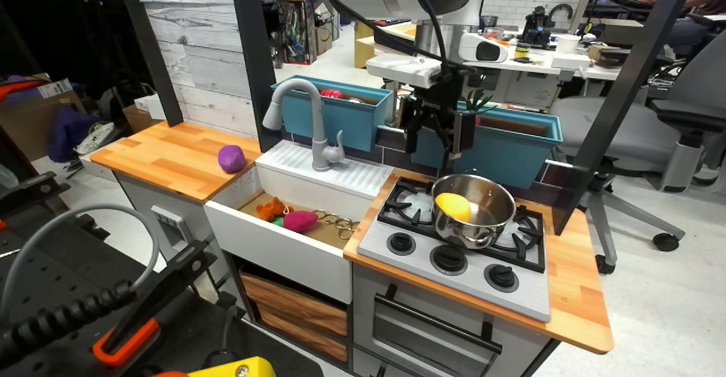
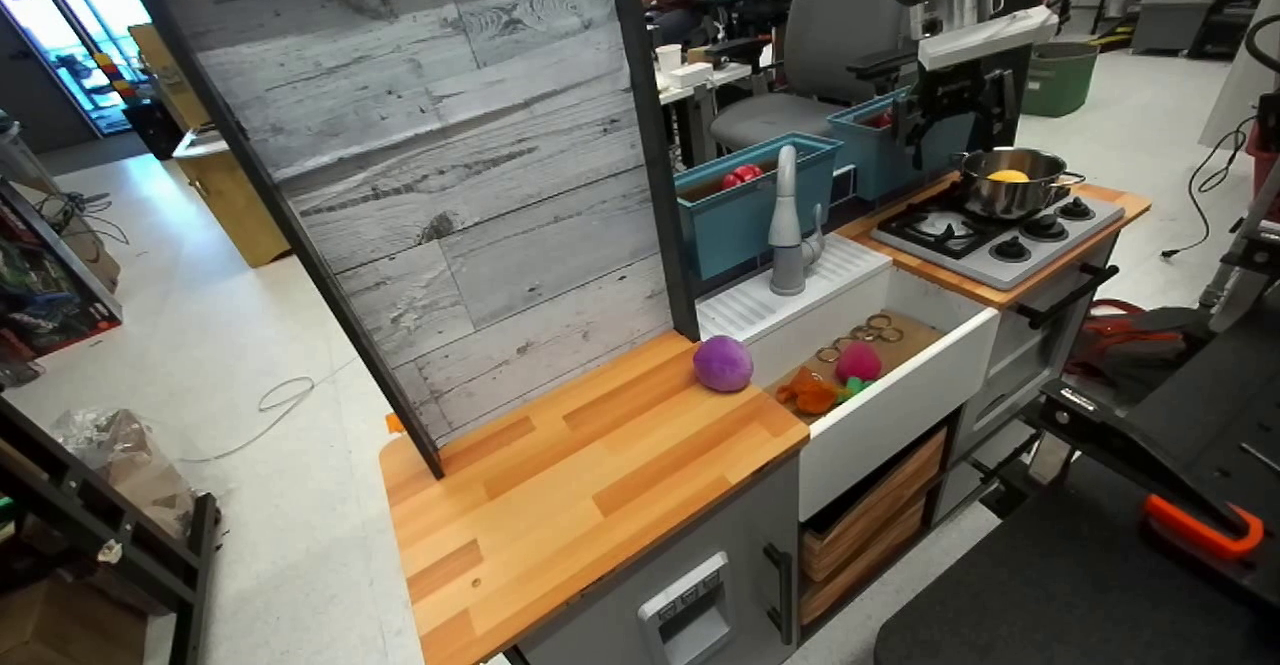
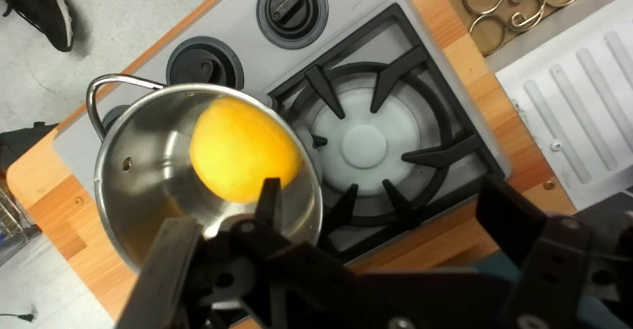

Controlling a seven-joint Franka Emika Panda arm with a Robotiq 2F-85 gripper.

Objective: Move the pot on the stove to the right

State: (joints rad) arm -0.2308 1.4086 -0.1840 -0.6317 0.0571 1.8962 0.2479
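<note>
In an exterior view, the pot (image 1: 483,211) sat on the stove (image 1: 473,282), below the gripper (image 1: 437,145); a skewed descent might have tipped it. In an exterior view, the bin (image 2: 878,157) looked near the gripper, risking a bump. In the wrist view, the fingers (image 3: 512,222) stood wide apart, gripping nothing.

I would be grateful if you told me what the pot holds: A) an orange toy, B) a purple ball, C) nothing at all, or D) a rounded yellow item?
D: the wrist view looks down into the pot and shows the yellow item inside it, and both exterior views agree.
</note>
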